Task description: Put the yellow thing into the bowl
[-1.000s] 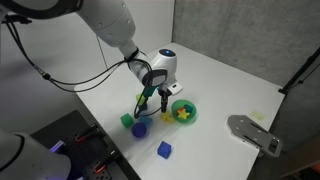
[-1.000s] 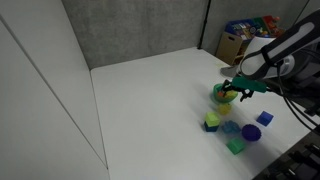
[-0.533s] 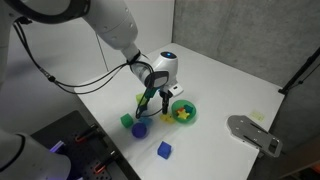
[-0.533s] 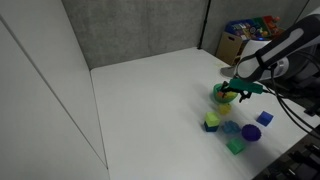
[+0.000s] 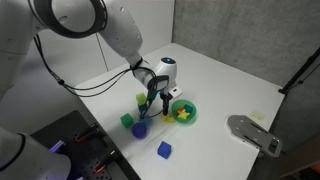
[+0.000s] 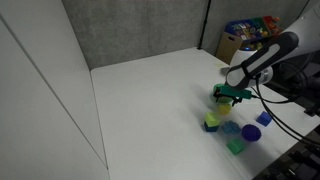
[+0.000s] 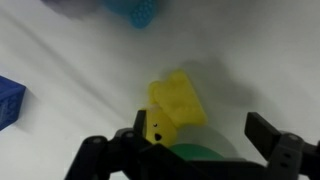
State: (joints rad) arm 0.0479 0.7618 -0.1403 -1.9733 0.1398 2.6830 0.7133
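In the wrist view the yellow thing [image 7: 176,103], a small bright-yellow toy animal, lies on the white table just ahead of my gripper [image 7: 200,128]. The jaws stand wide open, and the left finger [image 7: 141,127] is right beside the toy animal. The right finger [image 7: 263,130] is well clear of it. A green rounded shape [image 7: 197,153] shows low between the fingers; I cannot tell what it is. In both exterior views the gripper [image 5: 151,103] [image 6: 232,96] is low over the table beside the green bowl [image 5: 186,118], which holds a yellow star piece [image 5: 183,112].
A yellow-green cube [image 6: 211,121], a green cube [image 5: 126,121], a blue-purple piece [image 5: 139,129] and a blue cube [image 5: 164,150] lie near the gripper. A grey device [image 5: 252,133] sits by the table edge. A blue cube [image 7: 9,101] and a teal piece [image 7: 134,12] show in the wrist view.
The gripper has moved down and a little toward the bowl, closer to the table. The blocks and the bowl have not moved.
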